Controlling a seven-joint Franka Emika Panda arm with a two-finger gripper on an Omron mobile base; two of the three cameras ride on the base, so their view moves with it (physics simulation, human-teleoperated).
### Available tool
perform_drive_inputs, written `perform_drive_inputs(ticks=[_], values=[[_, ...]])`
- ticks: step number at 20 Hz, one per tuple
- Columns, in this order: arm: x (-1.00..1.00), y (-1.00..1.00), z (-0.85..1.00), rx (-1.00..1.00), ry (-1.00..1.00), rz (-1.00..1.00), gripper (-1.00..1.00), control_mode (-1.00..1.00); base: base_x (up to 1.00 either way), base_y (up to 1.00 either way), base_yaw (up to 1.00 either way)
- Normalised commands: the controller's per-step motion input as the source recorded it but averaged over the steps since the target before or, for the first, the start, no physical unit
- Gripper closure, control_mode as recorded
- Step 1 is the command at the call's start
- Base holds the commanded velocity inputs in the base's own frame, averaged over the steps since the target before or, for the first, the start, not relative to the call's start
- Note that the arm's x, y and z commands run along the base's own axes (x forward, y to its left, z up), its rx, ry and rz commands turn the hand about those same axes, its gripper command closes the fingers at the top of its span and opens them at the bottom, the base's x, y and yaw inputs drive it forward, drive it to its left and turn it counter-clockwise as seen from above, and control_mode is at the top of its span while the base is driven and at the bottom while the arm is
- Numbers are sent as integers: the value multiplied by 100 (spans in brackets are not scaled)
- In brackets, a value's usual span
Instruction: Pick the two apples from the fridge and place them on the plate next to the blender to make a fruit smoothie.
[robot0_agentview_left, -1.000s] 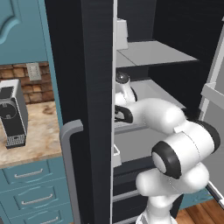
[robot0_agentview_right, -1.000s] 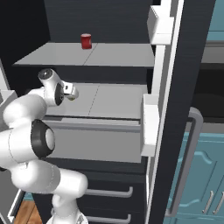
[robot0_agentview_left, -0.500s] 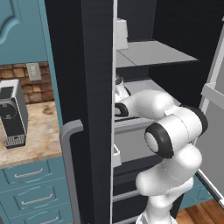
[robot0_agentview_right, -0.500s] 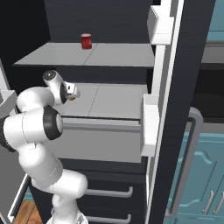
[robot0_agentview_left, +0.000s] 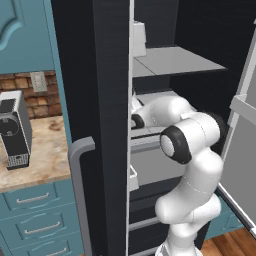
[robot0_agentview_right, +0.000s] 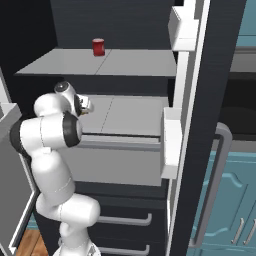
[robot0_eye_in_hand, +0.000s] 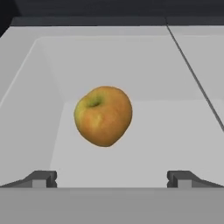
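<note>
Since a second ago our arm has stretched out further and pushed the hand deeper over the fridge (robot0_agentview_right: 210, 100) drawer. Our gripper (robot0_eye_in_hand: 112, 179) is spread wide with nothing in it, and the yellow-orange apple (robot0_eye_in_hand: 103, 116) lies on the clear shelf above the drawer straight ahead, between the fingertips' lines. We'd drop in centred so both pads straddle it evenly, then close gently.
</note>
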Motion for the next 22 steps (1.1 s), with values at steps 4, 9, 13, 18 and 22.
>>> perform_drive_inputs(ticks=[4,9,13,18,22], values=[[50,16,-13,-2,2,0,-100,-100,0,0,0],[44,10,-20,-2,3,0,-100,-100,0,0,0],[56,9,-17,-2,3,0,-100,-100,0,0,0],[14,0,-36,-1,2,0,-100,-100,0,0,0],[-16,-17,-61,0,2,0,100,-100,0,0,0]])
